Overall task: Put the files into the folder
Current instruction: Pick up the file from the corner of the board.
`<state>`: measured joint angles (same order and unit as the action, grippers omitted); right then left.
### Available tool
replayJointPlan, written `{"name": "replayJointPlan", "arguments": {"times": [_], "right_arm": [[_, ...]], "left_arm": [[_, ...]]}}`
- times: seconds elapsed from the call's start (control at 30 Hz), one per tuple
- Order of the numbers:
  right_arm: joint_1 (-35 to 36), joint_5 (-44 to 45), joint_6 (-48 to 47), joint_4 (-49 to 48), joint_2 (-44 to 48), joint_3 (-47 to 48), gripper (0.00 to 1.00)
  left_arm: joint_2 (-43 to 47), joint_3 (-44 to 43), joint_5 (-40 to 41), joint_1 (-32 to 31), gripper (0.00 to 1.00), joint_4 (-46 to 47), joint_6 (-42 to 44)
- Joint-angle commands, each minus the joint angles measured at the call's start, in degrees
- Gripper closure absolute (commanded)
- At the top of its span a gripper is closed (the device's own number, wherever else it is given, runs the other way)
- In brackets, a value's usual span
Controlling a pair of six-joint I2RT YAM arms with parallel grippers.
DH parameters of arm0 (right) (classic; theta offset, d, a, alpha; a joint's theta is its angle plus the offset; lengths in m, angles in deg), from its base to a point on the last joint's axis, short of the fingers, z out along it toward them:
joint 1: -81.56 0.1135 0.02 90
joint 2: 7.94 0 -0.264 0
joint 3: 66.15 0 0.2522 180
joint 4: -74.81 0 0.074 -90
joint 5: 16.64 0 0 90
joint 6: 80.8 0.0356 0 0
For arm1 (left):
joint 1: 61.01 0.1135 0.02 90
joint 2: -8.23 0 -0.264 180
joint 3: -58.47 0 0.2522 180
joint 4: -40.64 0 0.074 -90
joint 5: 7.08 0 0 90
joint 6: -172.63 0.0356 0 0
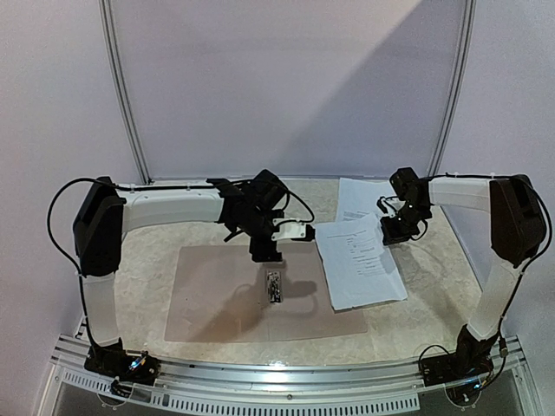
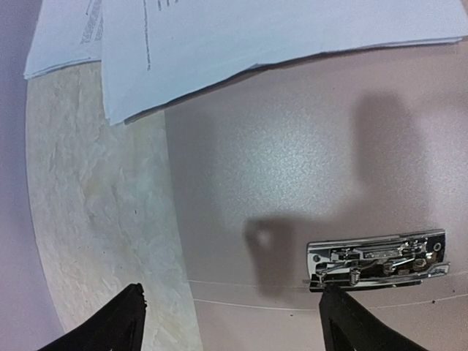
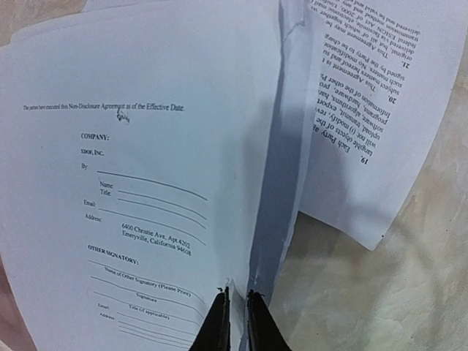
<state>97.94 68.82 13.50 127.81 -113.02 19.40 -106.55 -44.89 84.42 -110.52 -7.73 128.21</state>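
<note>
The tan folder [image 1: 217,303] lies open and flat on the table, its metal clip [image 1: 275,287] on the spine. My left gripper [image 1: 267,253] hovers just above the clip [image 2: 376,259], open [image 2: 232,292] with nothing between its fingers. White printed files [image 1: 360,264] lie partly over the folder's right edge. My right gripper [image 1: 395,232] is at their far right side. In the right wrist view it [image 3: 235,292] is slightly open around the lifted edge of the files [image 3: 146,146], whose top sheet is a signature form.
Another printed sheet [image 1: 364,198] lies on the beige table [image 1: 156,260] behind the stack, also showing as the sheet [image 3: 380,110] in the right wrist view. Flat white walls with metal posts rise behind the table.
</note>
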Motion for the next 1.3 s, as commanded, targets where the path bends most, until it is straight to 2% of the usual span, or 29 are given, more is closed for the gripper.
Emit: {"name": "replayJointPlan", "arguments": {"times": [0.0,0.17,0.3,0.53,0.77,0.9,1.1,1.27], "right_arm": [[-0.11,-2.01,-0.42,0.01,-1.01,0.11,0.91],[-0.08,-3.05,-0.59,-0.51,-1.57,0.11,0.89],[-0.11,-4.24,-0.66,-1.15,-2.20,0.19,0.89],[-0.10,-7.89,-0.69,-1.81,-2.38,-0.09,0.91],[-0.21,-19.86,-0.78,-5.52,-0.59,-2.00,0.95],[-0.29,-25.05,0.42,-8.14,-0.39,-3.06,0.92],[-0.30,-24.24,1.90,-7.21,-3.61,-2.40,0.88],[-0.25,-18.64,2.25,-5.94,-4.80,-2.00,0.88]], "left_arm": [[0.50,0.66,0.52,-1.36,0.16,0.24,-0.54],[-0.75,-0.30,0.12,-2.29,0.16,0.99,-0.73],[-5.67,-6.06,0.35,-4.38,0.16,2.23,-1.22],[-14.47,-14.38,6.95,-6.59,0.16,6.64,0.03],[-18.69,-16.35,8.86,-7.01,0.16,8.98,0.64],[-19.83,-16.03,9.58,-7.15,0.17,9.12,0.89],[-19.82,-15.07,9.87,-7.15,0.17,10.09,0.99],[-19.19,-15.50,9.75,-7.14,0.17,9.80,1.44]]}}
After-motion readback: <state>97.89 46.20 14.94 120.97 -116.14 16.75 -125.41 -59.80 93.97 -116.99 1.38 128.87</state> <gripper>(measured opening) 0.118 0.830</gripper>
